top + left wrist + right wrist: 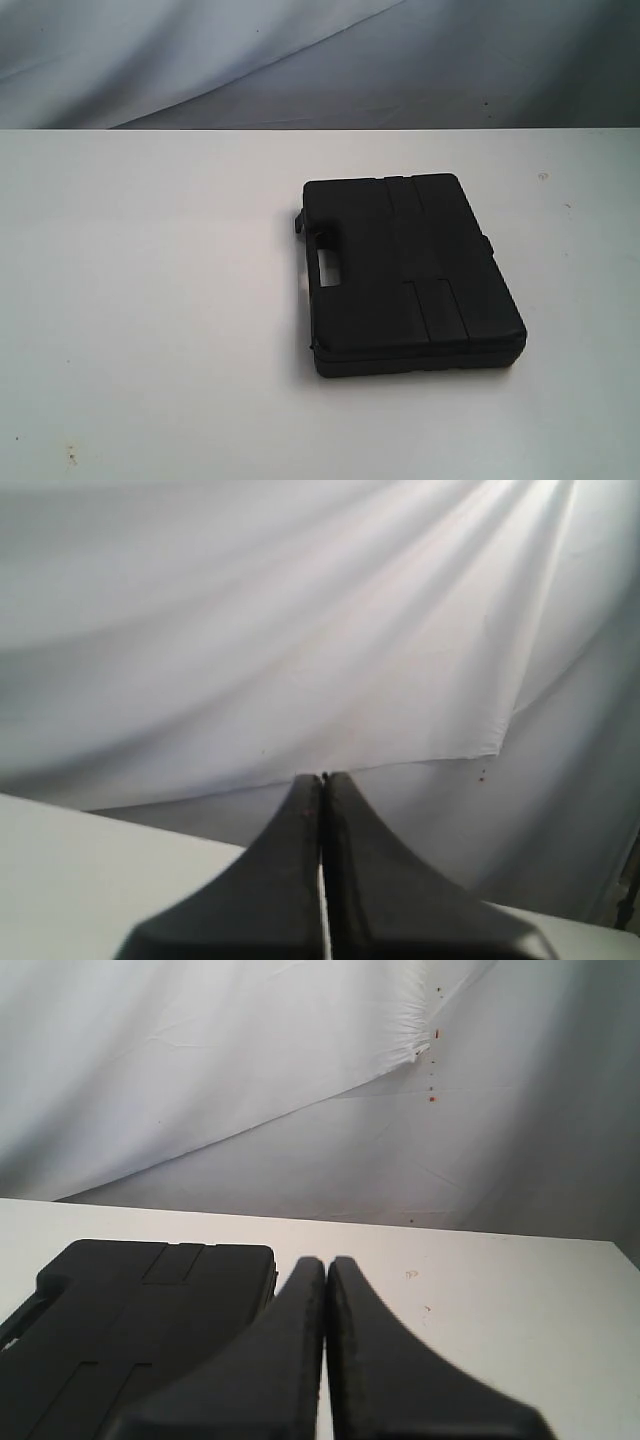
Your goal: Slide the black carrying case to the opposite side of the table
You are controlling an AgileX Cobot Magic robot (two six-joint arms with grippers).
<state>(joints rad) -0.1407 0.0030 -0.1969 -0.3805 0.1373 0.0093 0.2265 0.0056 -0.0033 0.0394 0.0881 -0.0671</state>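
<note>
The black carrying case (pixel 410 272) lies flat on the white table (pixel 150 300), a little right of the middle, its handle cut-out facing left. No arm shows in the exterior view. In the right wrist view my right gripper (pixel 326 1260) is shut and empty, well above the table, with the case (pixel 130 1330) lower down and to the left in its view; the fingers do not touch it. My left gripper (pixel 322 776) is shut and empty too, above the table (pixel 70 870), with the case out of its view.
A grey-white cloth backdrop (pixel 300 60) hangs behind the table's far edge. Small specks mark the tabletop near its right side (pixel 543 175) and front left corner (pixel 70 458). Bare table stretches left of the case.
</note>
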